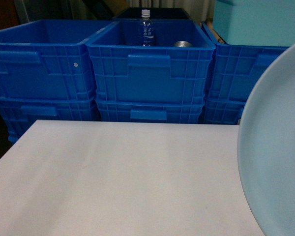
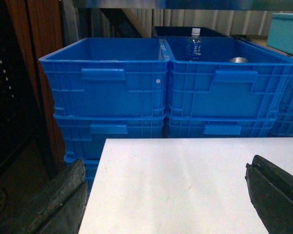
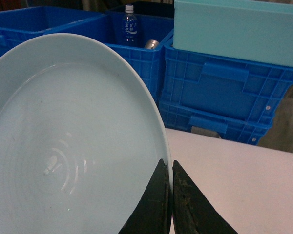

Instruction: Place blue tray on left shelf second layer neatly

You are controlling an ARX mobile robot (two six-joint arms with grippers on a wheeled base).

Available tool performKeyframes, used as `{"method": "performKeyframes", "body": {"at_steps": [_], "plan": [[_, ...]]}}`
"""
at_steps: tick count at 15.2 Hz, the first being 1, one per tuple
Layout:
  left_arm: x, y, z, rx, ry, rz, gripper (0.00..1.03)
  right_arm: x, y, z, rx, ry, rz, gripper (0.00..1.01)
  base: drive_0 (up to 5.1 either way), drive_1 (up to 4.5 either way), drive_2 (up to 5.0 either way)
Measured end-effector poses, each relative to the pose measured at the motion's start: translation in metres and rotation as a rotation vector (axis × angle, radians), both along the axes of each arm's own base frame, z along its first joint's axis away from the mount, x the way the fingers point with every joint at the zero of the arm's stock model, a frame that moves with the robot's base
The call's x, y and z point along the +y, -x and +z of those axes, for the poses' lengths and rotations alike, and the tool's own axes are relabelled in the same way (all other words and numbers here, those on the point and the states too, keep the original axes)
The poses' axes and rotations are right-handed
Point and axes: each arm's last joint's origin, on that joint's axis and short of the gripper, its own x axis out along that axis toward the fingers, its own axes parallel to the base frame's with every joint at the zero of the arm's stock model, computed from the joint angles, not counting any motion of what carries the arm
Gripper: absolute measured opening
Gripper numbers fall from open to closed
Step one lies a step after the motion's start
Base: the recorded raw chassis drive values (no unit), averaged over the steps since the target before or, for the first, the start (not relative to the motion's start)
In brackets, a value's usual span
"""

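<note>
The blue tray [image 3: 63, 141] is held tilted nearly on edge, filling the left and centre of the right wrist view, its hollow face turned to that camera. Its rim at the lower centre of that frame is pinched between the two dark fingers of the right gripper [image 3: 171, 195], which are closed tight on it, one finger on each face. In the head view the same tray [image 1: 278, 157] is seen as a pale curved disc along the right edge of the frame, raised above the white table [image 1: 118, 182], whose surface spreads across the lower left and centre.

The left gripper [image 2: 166, 195] is seen with its jaws spread wide, one finger [image 2: 63, 200] at the lower left and the other at the lower right of the left wrist view, nothing between them but the table top.

Beyond the far table edge, stacked blue crates [image 1: 147, 69] are ranged across the upper half of the head view. A water bottle [image 1: 146, 28] and a metal can [image 1: 183, 44] are seen in the middle top crate. A teal box [image 3: 239, 27] rests on the crates at the upper right of the right wrist view.
</note>
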Motion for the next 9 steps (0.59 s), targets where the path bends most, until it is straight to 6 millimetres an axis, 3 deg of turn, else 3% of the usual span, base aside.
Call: {"method": "performKeyframes", "body": {"at_steps": [3, 9], "plan": [[0.000, 0.000, 0.000, 0.000, 0.000, 0.000, 0.98, -0.002, 0.012, -0.014, 0.020, -0.003, -0.014, 0.02, 0.0, 0.00, 0.0], [0.000, 0.000, 0.000, 0.000, 0.000, 0.000, 0.98, 0.000, 0.016, -0.017, -0.027, 0.021, -0.012, 0.02, 0.0, 0.00, 0.0]]}}
